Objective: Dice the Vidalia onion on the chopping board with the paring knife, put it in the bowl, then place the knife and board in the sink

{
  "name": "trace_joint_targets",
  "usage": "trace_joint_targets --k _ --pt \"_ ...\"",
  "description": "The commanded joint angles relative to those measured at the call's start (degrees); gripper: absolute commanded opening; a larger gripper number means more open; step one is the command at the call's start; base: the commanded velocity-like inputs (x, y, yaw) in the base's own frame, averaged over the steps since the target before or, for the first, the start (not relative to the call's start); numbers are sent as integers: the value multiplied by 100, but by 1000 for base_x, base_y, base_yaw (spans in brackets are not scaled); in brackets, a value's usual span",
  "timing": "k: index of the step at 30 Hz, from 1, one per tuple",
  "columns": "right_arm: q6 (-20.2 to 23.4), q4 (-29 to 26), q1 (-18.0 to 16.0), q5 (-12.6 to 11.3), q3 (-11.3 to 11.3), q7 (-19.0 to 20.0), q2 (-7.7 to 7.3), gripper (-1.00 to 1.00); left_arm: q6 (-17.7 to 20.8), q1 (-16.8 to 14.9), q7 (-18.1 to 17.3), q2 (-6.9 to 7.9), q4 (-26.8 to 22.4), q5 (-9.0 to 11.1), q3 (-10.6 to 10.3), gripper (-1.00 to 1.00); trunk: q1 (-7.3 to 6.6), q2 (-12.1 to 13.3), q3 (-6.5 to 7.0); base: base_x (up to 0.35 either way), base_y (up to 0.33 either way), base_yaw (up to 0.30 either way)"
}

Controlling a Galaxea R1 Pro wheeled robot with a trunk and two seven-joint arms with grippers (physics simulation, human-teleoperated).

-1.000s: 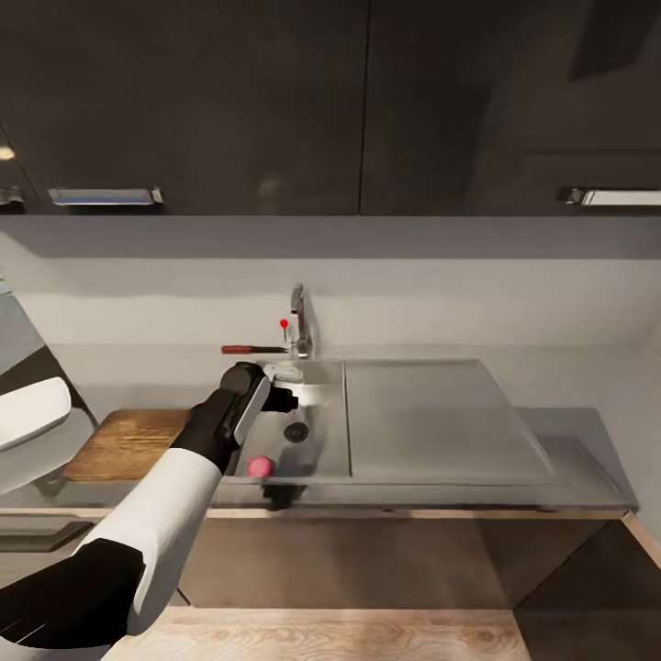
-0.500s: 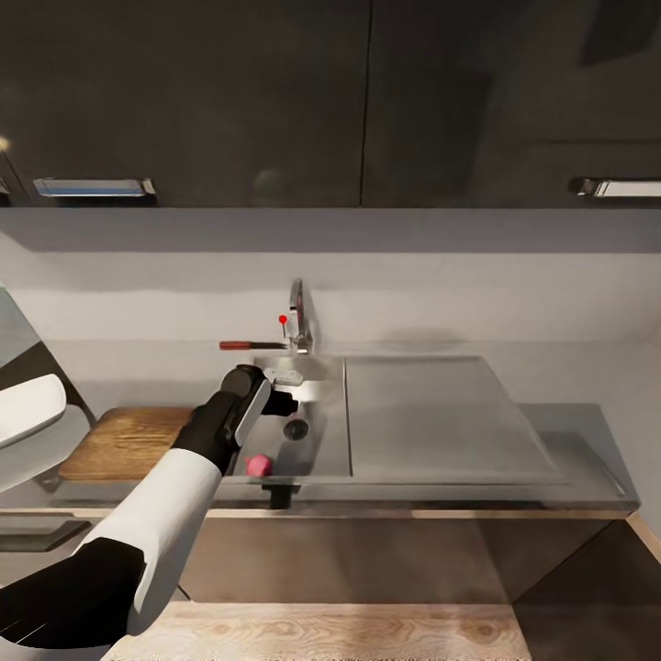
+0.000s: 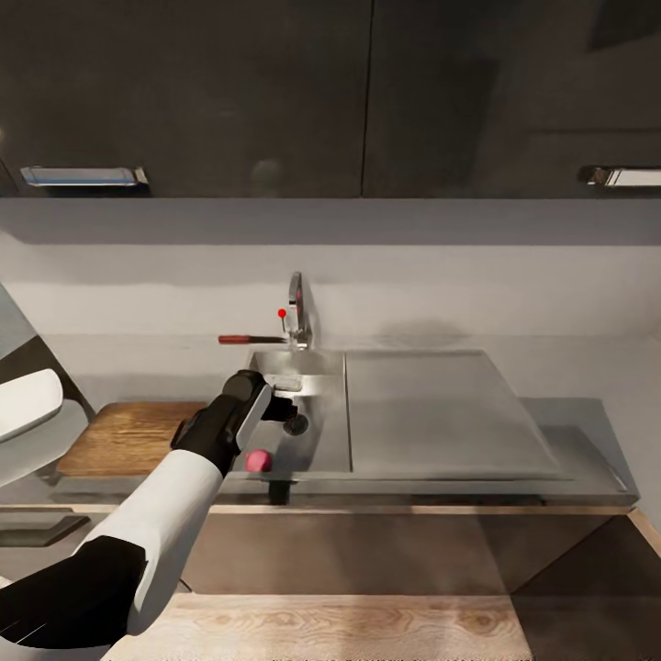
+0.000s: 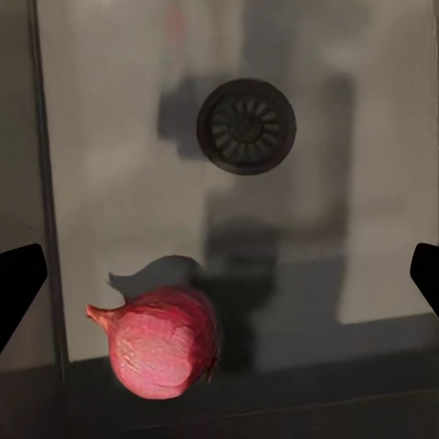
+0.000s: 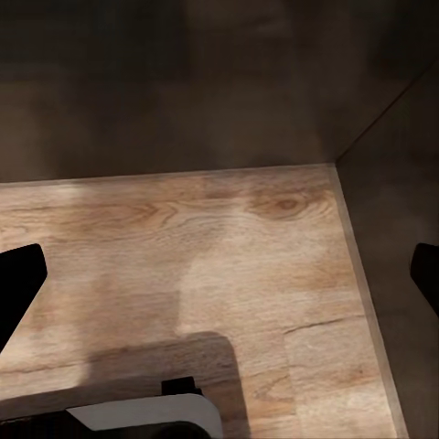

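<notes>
The Vidalia onion (image 3: 259,460) (image 4: 165,340), a small pinkish-red ball, lies at the near edge of the sink (image 3: 321,372) basin, short of the round drain (image 4: 246,125). My left gripper (image 3: 281,409) (image 4: 219,279) hangs open over the basin, above and just beyond the onion, with nothing between its fingertips (image 4: 18,285). Left of the sink, the wooden chopping board (image 3: 128,436) lies on the dark countertop (image 3: 588,427). The paring knife (image 3: 250,339) rests behind the basin, left of the faucet. My right gripper (image 5: 219,274) is open over the wood floor. I cannot tell whether the white shape (image 3: 28,404) at the left edge is the bowl.
The chrome faucet (image 3: 296,312) with its red dot stands at the back of the basin. A flat steel drainboard (image 3: 431,413) stretches to the right. Black upper cabinets (image 3: 275,92) hang overhead. Lower cabinet fronts (image 3: 367,551) and pale wood floor (image 3: 321,629) lie below.
The head camera has shifted, so the whole scene sits a little higher in the picture. My left gripper has sunk slightly lower into the basin, closer to the onion.
</notes>
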Motion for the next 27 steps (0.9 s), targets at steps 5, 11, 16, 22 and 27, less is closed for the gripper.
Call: trace_joint_targets --k 5,11,16,22,27 --pt "4 -9 2 31 -1 -31 2 100 -41 -5 59 2 104 60 -5 100 3 -12 -56 0 0 0" --pt "3 -10 2 31 -3 -31 2 100 -110 -5 60 8 291 69 4 100 3 -12 -110 0 0 0" --pt "6 -9 2 31 -1 -31 2 100 -231 -5 64 10 455 77 6 100 3 -12 -156 0 0 0" --pt "7 -9 2 31 -1 -31 2 100 -245 -5 64 15 516 78 13 100 3 -12 -210 0 0 0" --pt "9 -9 2 31 -1 -31 1 100 -257 -5 64 19 579 81 14 100 3 -12 -256 0 0 0"
